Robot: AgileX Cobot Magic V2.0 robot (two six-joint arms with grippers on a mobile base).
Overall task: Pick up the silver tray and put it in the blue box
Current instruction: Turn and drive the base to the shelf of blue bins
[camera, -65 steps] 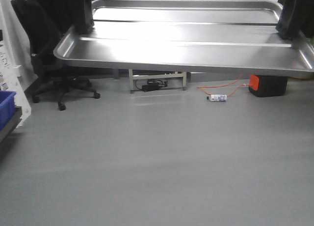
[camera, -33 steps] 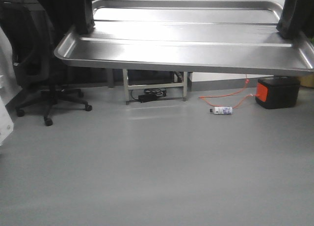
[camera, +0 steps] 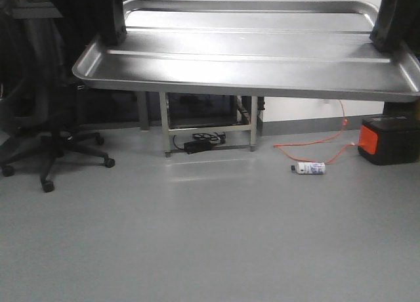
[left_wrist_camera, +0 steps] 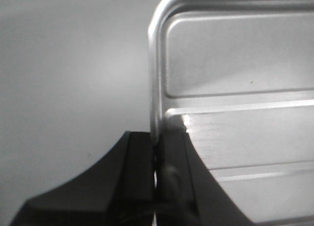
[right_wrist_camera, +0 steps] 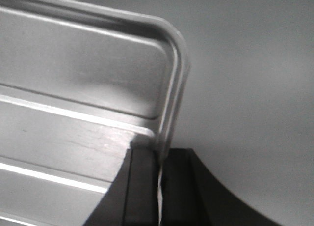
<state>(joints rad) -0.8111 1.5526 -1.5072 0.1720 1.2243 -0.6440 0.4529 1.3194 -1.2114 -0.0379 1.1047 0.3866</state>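
tray (camera: 249, 59) high in front | stand (camera: 207, 121) behind, below it | chair (camera: 39, 144) left | bottle (camera: 308, 168) right, on floor (camera: 210, 249)

The left gripper (left_wrist_camera: 156, 143), at the bottom of the left wrist view, is matt black, with two blocky, square-topped fingers (left_wrist_camera: 140, 152) whose outer flanks flare downward in smooth curves. The right gripper (right_wrist_camera: 159, 159), bottom centre of its view, looks the same.

silver tray (camera: 249, 59) | shiny, two floor ribs | level, aloft over floor
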